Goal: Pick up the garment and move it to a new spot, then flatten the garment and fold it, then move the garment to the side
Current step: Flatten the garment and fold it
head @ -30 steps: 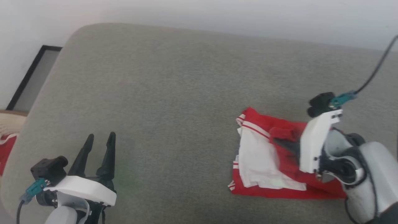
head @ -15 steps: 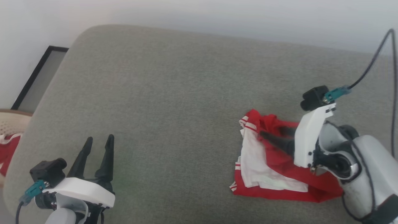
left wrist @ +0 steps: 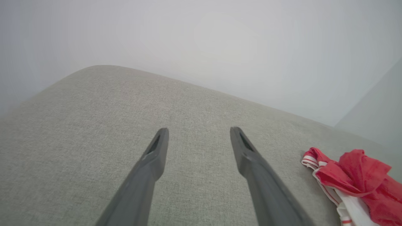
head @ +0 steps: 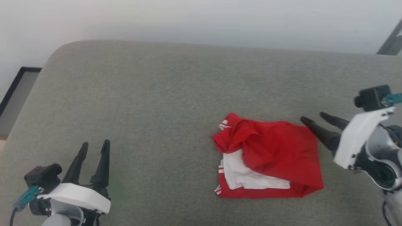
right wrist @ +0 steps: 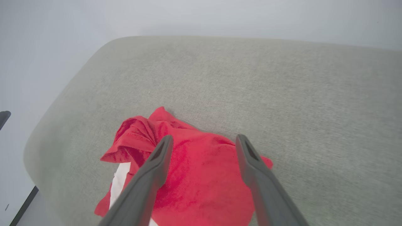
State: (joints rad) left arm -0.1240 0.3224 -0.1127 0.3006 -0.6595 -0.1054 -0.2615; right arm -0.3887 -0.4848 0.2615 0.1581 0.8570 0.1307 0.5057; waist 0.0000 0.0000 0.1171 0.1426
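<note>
So, left gripper [head: 95, 143] hasn't budged: fingers spread over bare cushion [head: 157, 94], holding nothing. The garment [head: 273, 153] sits right of centre, a lumpy folded bundle, red flap now over the white part. My right gripper [head: 312, 117], buried in it half a second ago, has let go and backed off just beside it, fingers apart. Fold looks done-ish; moving it aside remains.

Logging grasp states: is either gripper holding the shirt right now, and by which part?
Nothing is held. The right gripper is open beside the shirt, jaws empty; the left gripper is open, far from it.
</note>
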